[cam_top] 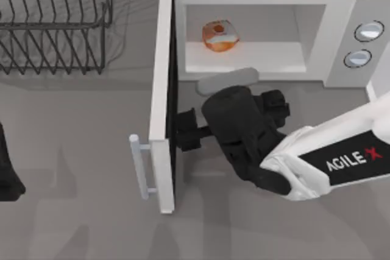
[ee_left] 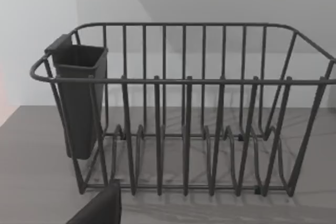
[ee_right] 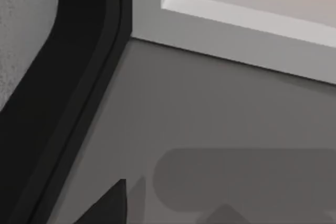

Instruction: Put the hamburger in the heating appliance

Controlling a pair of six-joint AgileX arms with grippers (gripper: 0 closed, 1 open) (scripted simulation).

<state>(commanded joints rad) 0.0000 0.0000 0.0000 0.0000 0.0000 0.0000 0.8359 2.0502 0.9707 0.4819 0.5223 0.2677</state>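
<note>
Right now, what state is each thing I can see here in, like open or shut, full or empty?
Microwave: door swung wide open.
Hamburger: sitting inside the microwave's cavity, nothing holding it.
Wire rack: upright, slots empty.
Right gripper: against the inner face of the open door.
Left arm: parked at the table's left edge.

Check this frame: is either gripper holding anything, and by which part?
Nothing is held. The hamburger sits free inside the microwave. The right gripper is against the open door's inner face; the left arm is parked at the table's left edge.
</note>
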